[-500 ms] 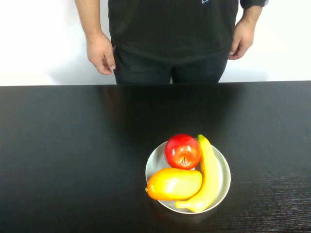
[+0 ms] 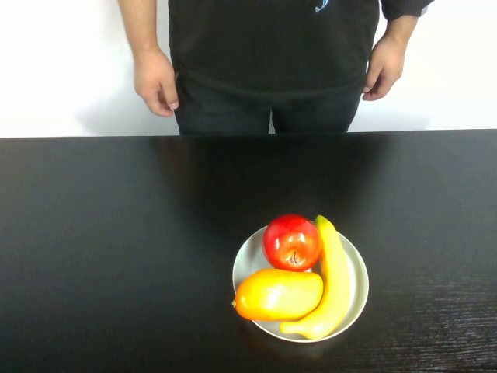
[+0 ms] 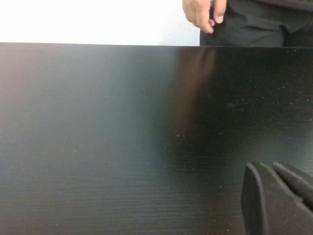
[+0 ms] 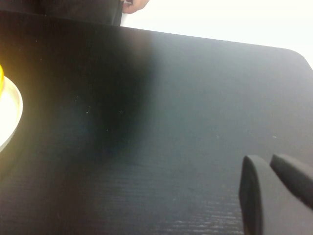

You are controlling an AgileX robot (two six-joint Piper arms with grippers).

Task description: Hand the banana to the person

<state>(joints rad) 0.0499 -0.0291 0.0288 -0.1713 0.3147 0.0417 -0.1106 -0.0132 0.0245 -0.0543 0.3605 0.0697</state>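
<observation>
Tabletop (image 2: pixel 116 249) is black with a fine wood grain, spanning the full width of the high view; behind its far edge stands a plain white wall.

Person (image 2: pixel 272 62) stands at the far edge, centred, in a black shirt and dark trousers, both arms hanging. Both hands are loosely curled at the sides, holding nothing: one hand (image 2: pixel 155 81) on the left, the other (image 2: pixel 383 70) on the right.

Banana (image 2: pixel 332 280) lies on the right side of a pale round plate (image 2: pixel 245 264), at the near centre-right of the table. Its long axis runs near to far; one tapered tip points toward the person, and the near end curves left along the plate rim.

Red apple (image 2: pixel 292 242) sits at the far side of the plate, touching the banana's far half. An orange-yellow oval fruit (image 2: pixel 278 294) lies on the near-left side, touching the banana's near half. Open table lies between plate and person.

Left gripper (image 3: pixel 279 196) hangs above bare table, left of the plate; its fingers are closed. Right gripper (image 4: pixel 274 193) hangs above bare table, right of the plate; likewise closed.
</observation>
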